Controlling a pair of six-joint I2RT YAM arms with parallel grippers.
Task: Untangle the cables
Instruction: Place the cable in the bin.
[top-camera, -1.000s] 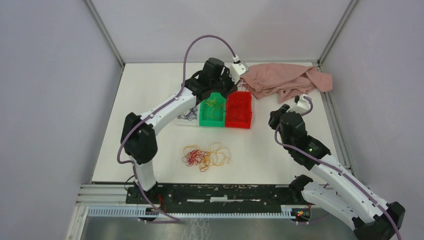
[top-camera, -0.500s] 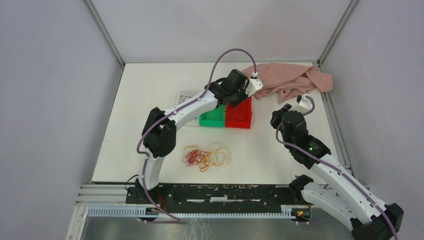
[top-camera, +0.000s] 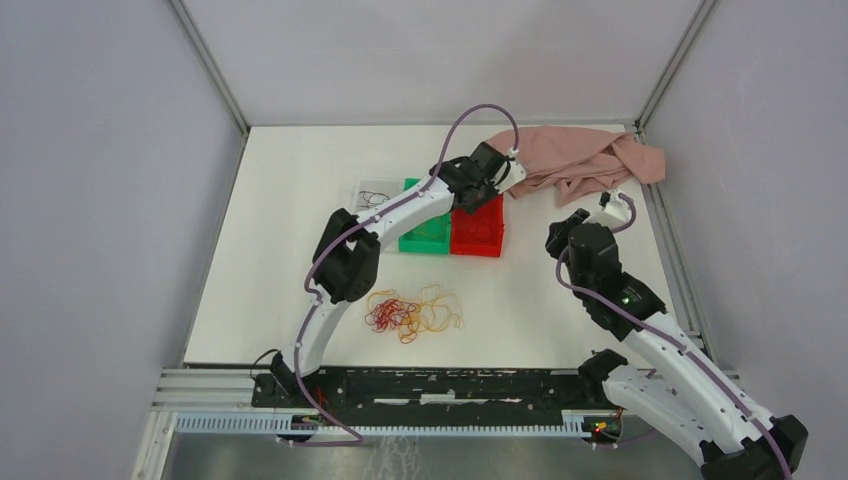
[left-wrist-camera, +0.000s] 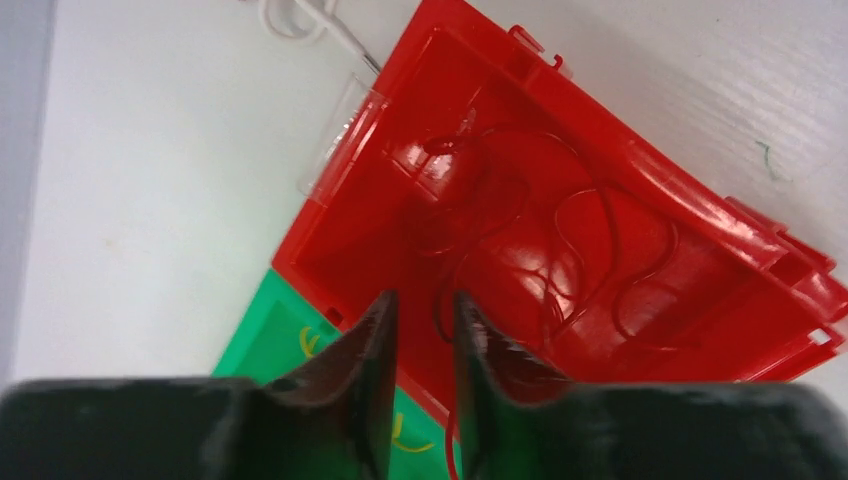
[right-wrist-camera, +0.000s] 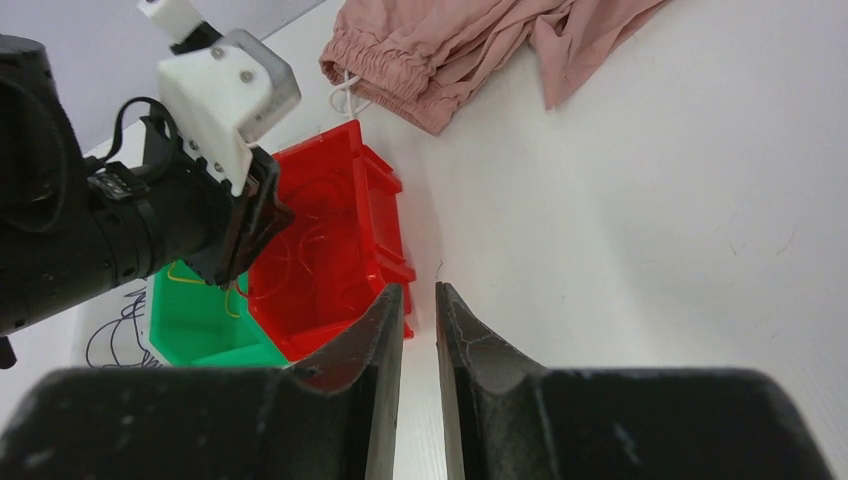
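Over the red bin (left-wrist-camera: 340, 220), upper middle of the top view, the left gripper (left-wrist-camera: 422, 300) stood barely parted, a red strand (left-wrist-camera: 440, 318) dangling between its jaws. Best to open wider, then lift straight. The tangled cables (top-camera: 412, 312) lay lower centre. The right gripper (right-wrist-camera: 420, 290) hung slightly open and empty.

Red bin (top-camera: 476, 240) in all three views

There's a red bin (top-camera: 478, 247), green bin (top-camera: 424, 245), pink cloth (top-camera: 575, 165) (cables (top-camera: 412, 313) red, yellow).
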